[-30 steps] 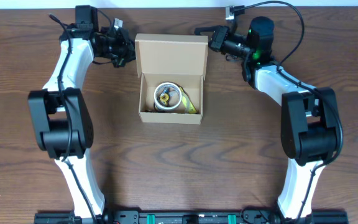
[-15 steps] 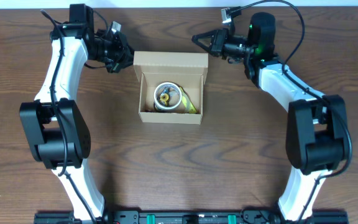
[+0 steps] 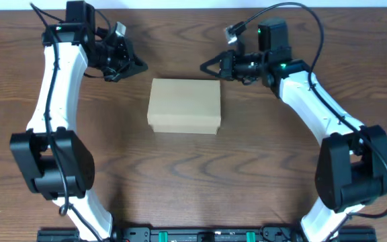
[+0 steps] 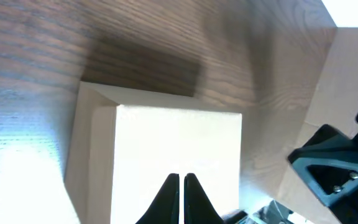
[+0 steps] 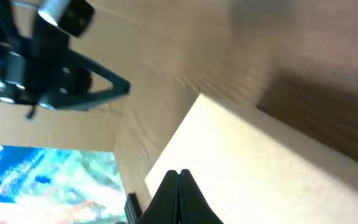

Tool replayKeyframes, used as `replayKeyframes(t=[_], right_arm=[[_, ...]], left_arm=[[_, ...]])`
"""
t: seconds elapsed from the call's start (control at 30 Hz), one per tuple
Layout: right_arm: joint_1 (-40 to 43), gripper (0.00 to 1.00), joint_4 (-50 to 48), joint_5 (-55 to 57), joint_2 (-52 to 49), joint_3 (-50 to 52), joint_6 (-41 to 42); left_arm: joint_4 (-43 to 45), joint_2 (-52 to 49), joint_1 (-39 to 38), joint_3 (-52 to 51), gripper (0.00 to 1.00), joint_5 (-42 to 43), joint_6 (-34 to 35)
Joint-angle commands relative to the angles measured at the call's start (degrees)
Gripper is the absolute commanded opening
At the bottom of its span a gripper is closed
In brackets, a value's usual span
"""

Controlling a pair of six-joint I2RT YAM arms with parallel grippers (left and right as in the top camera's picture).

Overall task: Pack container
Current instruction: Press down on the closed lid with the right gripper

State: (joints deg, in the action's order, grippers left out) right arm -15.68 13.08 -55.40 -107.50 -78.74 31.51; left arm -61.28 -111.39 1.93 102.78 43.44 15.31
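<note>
**A:** Overhead first. Where's the box (image 3: 183,109)?

**B:** In the middle of the counter (image 3: 247,175), between the left arm (image 3: 54,81) and right arm (image 3: 314,101). Its lid (image 3: 183,99) is down flat. Half a second ago the lid stood open with a tape roll showing inside. Both arms have since moved toward the rear edge.

**A:** And the jaws?

**B:** The left jaws and right jaws are each pinched together on nothing. They point at the far corners, near the box but apart from it.

**A:** Left wrist?

**B:** The tips are together over the pale lid (image 4: 179,137). I can't tell whether they touch it.

**A:** Right wrist?

**B:** Much the same, tips together above a box (image 5: 260,155) corner.

**A:** How should it finish well?

**B:** I'd judge the lid may still need seating. Press near the front edge with closed tips while the other arm steadies a side, so the box doesn't skid
</note>
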Motion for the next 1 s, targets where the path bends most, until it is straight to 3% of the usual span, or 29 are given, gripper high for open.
replayKeyframes(t=[0.0,0.1,0.2,0.37,0.6,0.97], right_arm=[[-2.5,0.01,2.2,1.9,2.2,-0.3,-4.0],[-4.8,0.01,8.8,5.1,2.6,-1.4,-7.1],[-8.1,0.01,21.6,15.1,2.6,-6.1,-13.2],[-12.2,0.01,32.5,27.5,2.6,-13.0,-17.1],[-16.6,0.01,37.3,36.6,1.9,-13.3,-17.0],[-22.2,0.01,39.3,40.7,-5.3,-13.3,-16.8]], left_arm=[[-1.4,1.7,-0.1,1.0,0.05,-5.2,-1.2],[-2.6,2.9,-0.1,1.0,0.06,-8.2,-1.2],[-3.7,4.3,-0.1,1.0,0.06,-11.1,-1.2],[-4.9,6.5,-0.1,1.0,0.05,-16.2,-0.9],[-6.3,11.8,-0.1,1.0,0.06,-25.6,0.1],[-9.2,12.4,-0.1,1.0,0.06,-27.6,0.2]])
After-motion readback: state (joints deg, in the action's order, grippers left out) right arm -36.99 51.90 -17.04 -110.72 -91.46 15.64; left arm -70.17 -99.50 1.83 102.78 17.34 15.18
